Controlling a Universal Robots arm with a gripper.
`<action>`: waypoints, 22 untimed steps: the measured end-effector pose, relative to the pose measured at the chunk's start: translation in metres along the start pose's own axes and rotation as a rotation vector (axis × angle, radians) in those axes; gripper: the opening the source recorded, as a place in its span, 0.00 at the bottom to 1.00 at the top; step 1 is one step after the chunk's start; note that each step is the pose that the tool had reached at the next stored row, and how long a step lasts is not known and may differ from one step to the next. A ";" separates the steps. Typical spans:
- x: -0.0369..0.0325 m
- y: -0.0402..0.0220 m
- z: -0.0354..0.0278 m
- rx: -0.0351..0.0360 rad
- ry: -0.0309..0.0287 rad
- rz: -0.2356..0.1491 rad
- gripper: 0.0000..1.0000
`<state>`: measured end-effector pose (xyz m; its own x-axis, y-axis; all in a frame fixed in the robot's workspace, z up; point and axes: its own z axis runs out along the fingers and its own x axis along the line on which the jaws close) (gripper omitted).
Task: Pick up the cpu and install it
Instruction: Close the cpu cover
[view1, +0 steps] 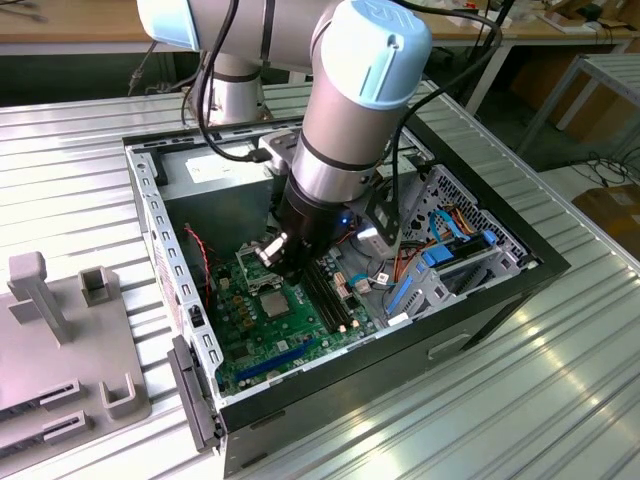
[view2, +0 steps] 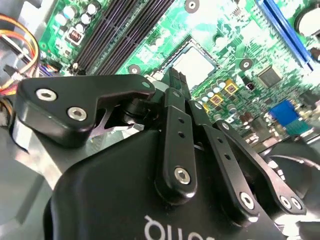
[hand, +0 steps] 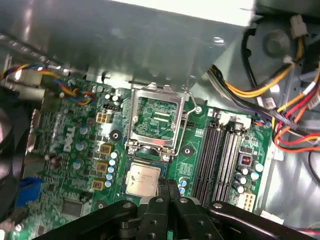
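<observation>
The cpu (hand: 142, 180), a small square chip with a pale metal top, lies flat in the socket on the green motherboard (hand: 75, 150). It also shows in the second wrist view (view2: 195, 62) and the exterior view (view1: 272, 298). The metal socket frame (hand: 155, 120) is flipped open just beyond it. My gripper (hand: 169, 192) hovers low beside the chip's edge, its black fingers (view2: 175, 82) closed together with nothing between them. In the exterior view the gripper (view1: 284, 275) reaches down inside the open computer case (view1: 160, 240), right next to the socket.
Black memory slots (hand: 220, 155) run alongside the socket. Bundled coloured cables (hand: 280, 115) and a drive cage with blue parts (view1: 450, 260) crowd the exterior view's right side of the case. A grey fixture (view1: 60, 340) stands on the ribbed table at the exterior view's left.
</observation>
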<state>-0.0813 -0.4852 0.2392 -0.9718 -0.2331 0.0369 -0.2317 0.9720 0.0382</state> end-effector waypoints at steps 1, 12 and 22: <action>0.0000 0.0000 0.0000 0.0007 0.0006 -0.019 0.11; -0.0001 0.0000 0.0009 0.0090 0.0095 -0.247 0.11; -0.0129 0.0069 0.0014 0.0101 0.0113 -0.307 0.11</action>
<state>-0.0705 -0.4754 0.2376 -0.8556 -0.5164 0.0362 -0.5151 0.8562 0.0393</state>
